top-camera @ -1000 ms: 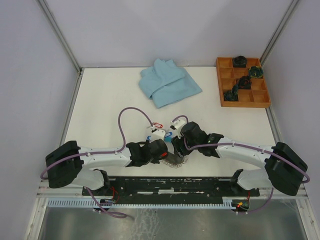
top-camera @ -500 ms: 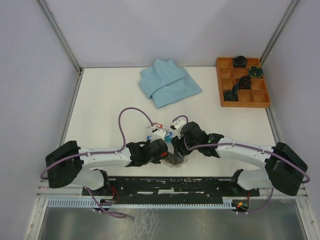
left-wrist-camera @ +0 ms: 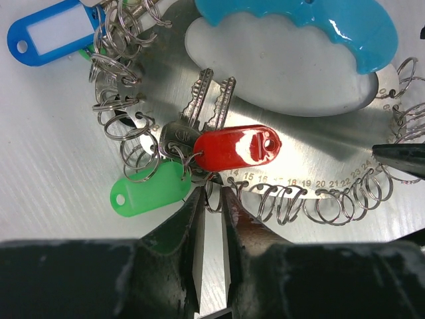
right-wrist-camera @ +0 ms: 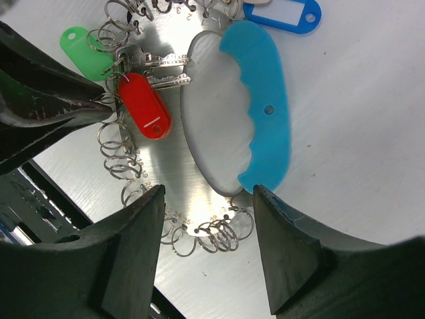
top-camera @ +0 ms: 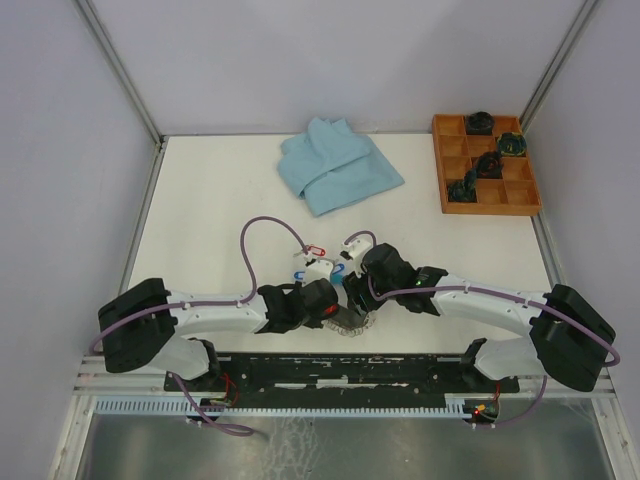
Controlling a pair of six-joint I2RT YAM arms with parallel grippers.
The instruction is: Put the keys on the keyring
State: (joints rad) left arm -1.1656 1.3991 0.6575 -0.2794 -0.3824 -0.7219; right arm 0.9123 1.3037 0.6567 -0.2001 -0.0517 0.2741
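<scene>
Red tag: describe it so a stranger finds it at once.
On the table lies the silver keyring with a blue grip. At its ringed edge sit two keys. The red tag lies by their heads, beside a green tag.

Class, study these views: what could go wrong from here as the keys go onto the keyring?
The left gripper works at a thin wire loop beside the red tag; the loop could slip free. The green tag and keys crowd that spot and may snag. The right gripper straddles the keyring; unless held firmly, it may shift.
</scene>
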